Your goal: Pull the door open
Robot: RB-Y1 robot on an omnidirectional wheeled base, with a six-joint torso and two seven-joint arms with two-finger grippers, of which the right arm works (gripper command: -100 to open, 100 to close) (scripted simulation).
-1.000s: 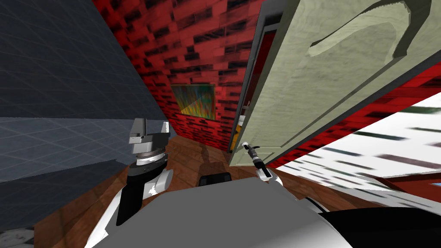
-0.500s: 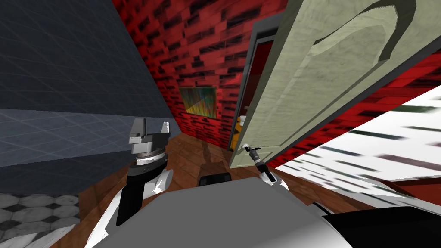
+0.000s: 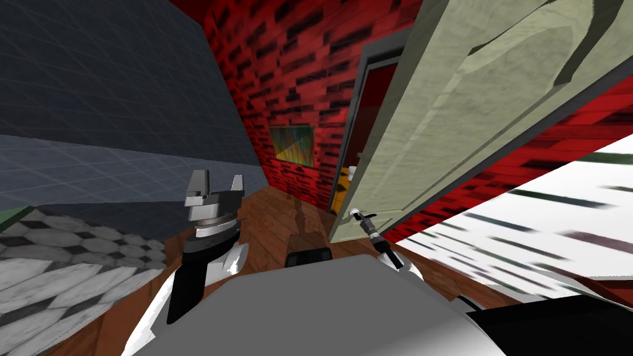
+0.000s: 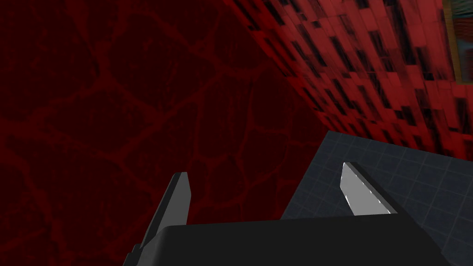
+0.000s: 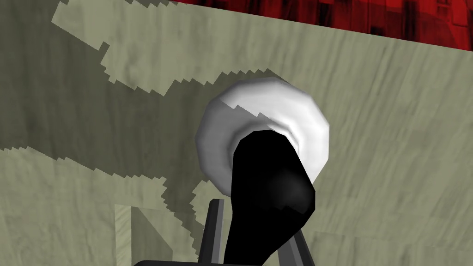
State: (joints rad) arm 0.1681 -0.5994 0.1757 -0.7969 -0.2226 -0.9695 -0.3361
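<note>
Head view: pale olive, wood-grained panelled door (image 3: 433, 123), standing to the right front and swung partly out of its dark grey frame (image 3: 361, 105), with a gap showing along the free edge. The frame is set in a red brick wall (image 3: 278, 74) that carries a framed painting (image 3: 293, 144), above a brown wooden floor (image 3: 290, 213). The right gripper (image 3: 358, 214) is extended to the door's lower free edge, at the handle. The left gripper (image 3: 215, 185) is raised, upright and well apart from the door. Left wrist view: left gripper (image 4: 265, 178) with fingers spread and nothing between them. Right wrist view: right gripper (image 5: 256, 219) with fingers drawn close and pressing the sides of the black handle (image 5: 270, 184), which projects from a white round rosette (image 5: 277, 111) on the door face. Step in hand, by judgement: the pull, with the grasp made and the door part-way open. Next move calls for drawing the handle back along the door's arc while holding the grip, so that the blades do not slip off the handle.
</note>
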